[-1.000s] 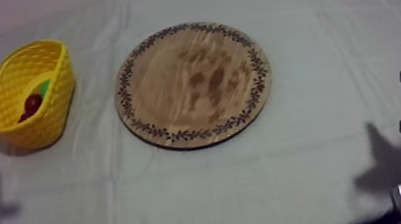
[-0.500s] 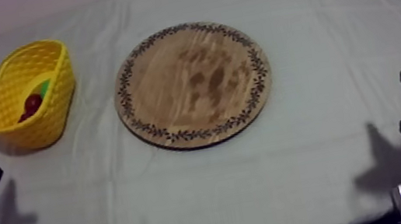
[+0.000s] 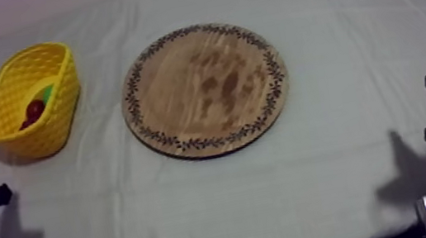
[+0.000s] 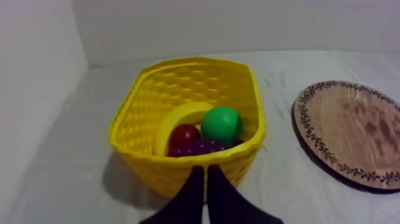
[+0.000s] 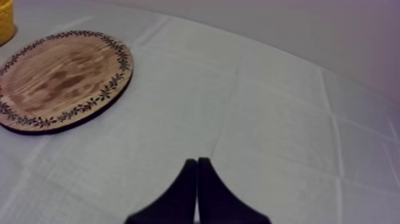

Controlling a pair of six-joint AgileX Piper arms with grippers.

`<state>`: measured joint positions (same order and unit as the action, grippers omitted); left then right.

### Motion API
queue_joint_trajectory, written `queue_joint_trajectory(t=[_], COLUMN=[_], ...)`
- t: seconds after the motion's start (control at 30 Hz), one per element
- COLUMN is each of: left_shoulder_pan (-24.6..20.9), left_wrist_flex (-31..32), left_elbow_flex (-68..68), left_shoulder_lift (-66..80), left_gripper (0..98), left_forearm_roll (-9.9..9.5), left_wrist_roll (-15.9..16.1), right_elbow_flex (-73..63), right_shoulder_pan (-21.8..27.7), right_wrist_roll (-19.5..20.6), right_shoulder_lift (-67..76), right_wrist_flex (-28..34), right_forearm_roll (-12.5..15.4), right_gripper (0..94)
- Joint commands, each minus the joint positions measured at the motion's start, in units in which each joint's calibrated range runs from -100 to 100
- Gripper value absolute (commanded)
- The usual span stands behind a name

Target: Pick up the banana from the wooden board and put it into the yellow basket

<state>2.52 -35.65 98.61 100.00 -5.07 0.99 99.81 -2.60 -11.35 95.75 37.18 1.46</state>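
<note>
The left gripper (image 4: 204, 170), fingers together on nothing, has come down. The banana (image 4: 178, 115) lies in the yellow basket (image 4: 149, 101) beside a small red fruit (image 4: 184, 136). The wooden board (image 4: 351, 128) is bare, so the task looks finished. The right gripper (image 5: 196, 161) rests closed and empty.

in the left wrist view the curved yellow toy banana (image 4: 172, 116) lies in the woven yellow plastic basket (image 4: 143, 107), its lower part hidden behind a small red fruit (image 4: 184, 136) and a round green toy fruit (image 4: 221, 123) of unclear kind. the basket's near wall covers most of the purple bunch of grapes (image 4: 202, 147). the round wooden board with a patterned rim (image 4: 351, 131) is cut off by the picture's edge.
</note>
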Motion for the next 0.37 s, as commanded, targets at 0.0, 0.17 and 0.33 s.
queue_joint_trajectory(t=[0.0, 0.17, 0.33], left_shoulder_pan=[0.00, 0.11, 0.12], left_wrist_flex=[0.12, 0.15, 0.15], left_elbow_flex=[0.12, 0.25, 0.27], left_shoulder_lift=[0.00, 0.00, 0.00], left_gripper=[0.0, 0.0, 0.0], left_forearm_roll=[0.28, 0.61, 0.68], left_wrist_roll=[0.58, 0.35, 0.01], right_elbow_flex=[-0.03, -0.03, -0.03], right_shoulder_pan=[0.00, 0.00, 0.00], right_wrist_roll=[0.00, -0.01, -0.01], right_shoulder_lift=[0.00, 0.00, 0.00], right_wrist_flex=[0.00, 0.00, 0.00], right_forearm_roll=[-0.02, -0.02, -0.02], right_gripper=[0.3, 0.3, 0.3])
